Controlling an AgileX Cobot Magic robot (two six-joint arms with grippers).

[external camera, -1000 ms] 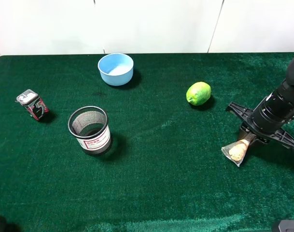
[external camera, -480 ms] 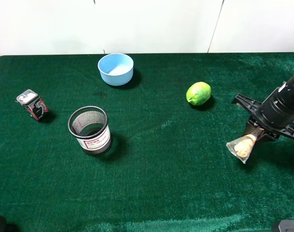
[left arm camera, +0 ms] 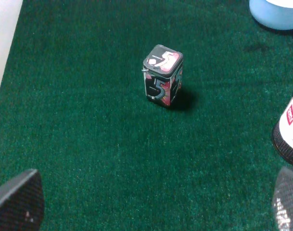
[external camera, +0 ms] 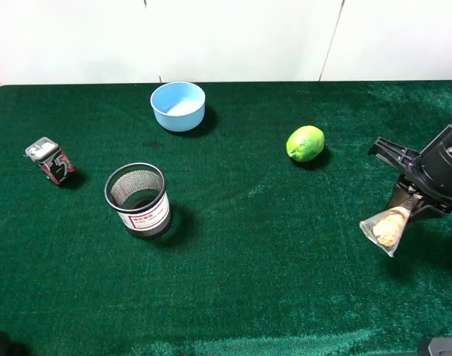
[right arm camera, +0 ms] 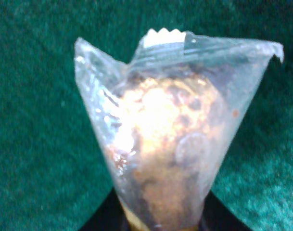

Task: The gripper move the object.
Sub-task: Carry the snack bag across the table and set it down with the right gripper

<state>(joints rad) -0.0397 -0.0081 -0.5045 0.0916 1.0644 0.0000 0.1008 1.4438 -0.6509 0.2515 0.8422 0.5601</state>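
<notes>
**Gold-wrapped sweets hang from a thin pinch**

Clear film is all the right tool (external camera: pixel 405 209) has hold of. It is clenched on one end of the packet (external camera: pixel 389 228), which hangs below it at the right side of the tabletop (external camera: pixel 248 297), close to that edge. Whether the lower end brushes the green surface or clears it, I cannot tell.

The likely failure is a slip. The grasp sits on one end only, the film looks slick, and the chocolates' weight hangs below it. A quick swing or stop could pull the packet through the fingers. A drop this near the edge might also take it off the tabletop.

Its long axis runs steeply downward from the tool, tilted a little toward the near-left in the high view. The free, crimped end points down. The right wrist view looks along that axis, so one chocolate hides the rest.

The lime (external camera: pixel 305 143) lies well apart. The left tool (left arm camera: pixel 156 192) is released, its fingers wide apart and empty, well away from the can (left arm camera: pixel 162 75).
</notes>
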